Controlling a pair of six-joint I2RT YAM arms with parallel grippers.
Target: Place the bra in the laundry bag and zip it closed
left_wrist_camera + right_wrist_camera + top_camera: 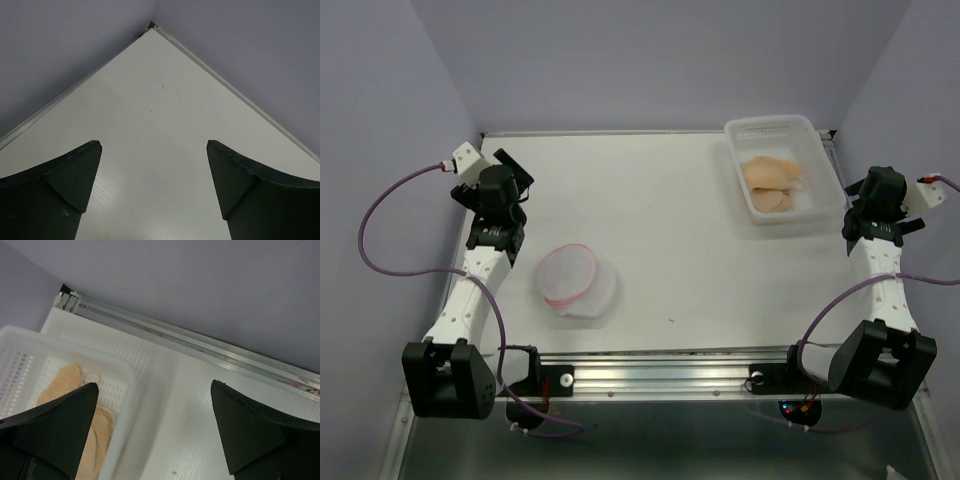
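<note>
My left gripper [154, 145] and right gripper [154, 386] gape wide, empty.
The bra [770, 180] lies in the white basket [770, 128] beside my right; the laundry bag [578, 280] sits by my left arm.

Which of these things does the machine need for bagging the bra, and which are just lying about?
For the job:
bra
laundry bag

Just lying about:
white basket, which the bra lies in
table
</note>
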